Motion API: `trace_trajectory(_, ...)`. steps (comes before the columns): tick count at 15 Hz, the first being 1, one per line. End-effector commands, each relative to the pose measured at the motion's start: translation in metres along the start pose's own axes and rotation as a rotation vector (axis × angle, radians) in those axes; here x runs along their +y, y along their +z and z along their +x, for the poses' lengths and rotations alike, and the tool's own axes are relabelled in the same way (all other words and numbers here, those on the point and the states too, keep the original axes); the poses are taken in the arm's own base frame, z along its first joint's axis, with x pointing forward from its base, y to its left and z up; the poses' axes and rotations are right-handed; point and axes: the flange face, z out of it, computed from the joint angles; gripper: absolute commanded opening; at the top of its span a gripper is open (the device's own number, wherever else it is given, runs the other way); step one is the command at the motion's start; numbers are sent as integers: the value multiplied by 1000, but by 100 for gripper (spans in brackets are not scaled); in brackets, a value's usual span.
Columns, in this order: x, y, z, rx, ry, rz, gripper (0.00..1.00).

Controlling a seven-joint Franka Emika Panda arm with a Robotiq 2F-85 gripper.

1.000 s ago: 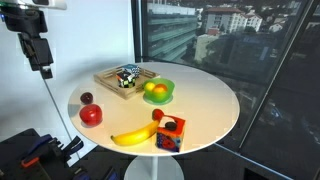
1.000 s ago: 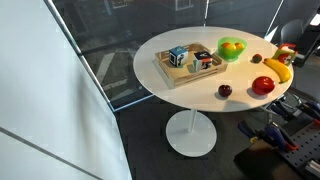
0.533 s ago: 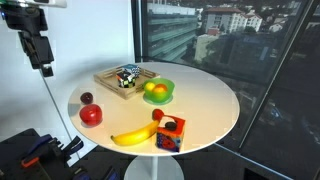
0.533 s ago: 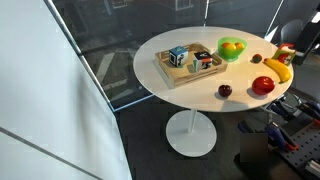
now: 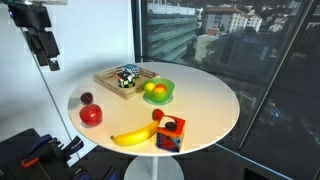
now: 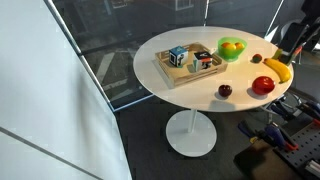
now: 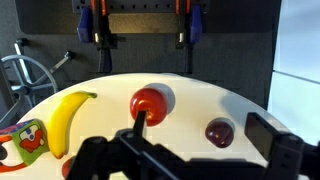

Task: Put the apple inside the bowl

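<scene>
The glossy red apple (image 5: 91, 115) sits near the table's edge, beside a small dark ball (image 5: 86, 98). It also shows in the other exterior view (image 6: 263, 85) and in the wrist view (image 7: 150, 103). The light-green bowl (image 5: 170, 90) (image 6: 222, 53) stands mid-table by the wooden tray and holds yellow and orange fruit pieces. My gripper (image 5: 49, 62) (image 6: 287, 47) hangs high above and off the table edge near the apple. In the wrist view the gripper (image 7: 205, 132) is open and empty, with the apple and dark ball (image 7: 219, 131) far below it.
A wooden tray (image 5: 110, 80) with a patterned cube stands behind the bowl. A banana (image 5: 133, 135), a small red strawberry-like piece (image 5: 157, 115) and a colourful toy cube (image 5: 169, 133) lie near the front of the round white table (image 5: 205, 100). A window runs behind.
My gripper has shifted slightly toward the table, staying high. Nothing on the table has moved.
</scene>
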Motion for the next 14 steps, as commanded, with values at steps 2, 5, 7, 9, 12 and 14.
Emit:
trace_trajectory(2,-3,9,18,13,81,-58,100)
trace_trajectory(5,7,21,25,19,118,-30,100)
trace_trajectory(7,15,28,30,27,131,-10,100)
trace_trajectory(9,22,34,35,37,131,2,100)
trace_trajectory(12,31,40,39,27,119,7,100)
trace_trajectory(14,25,39,36,18,133,8,100)
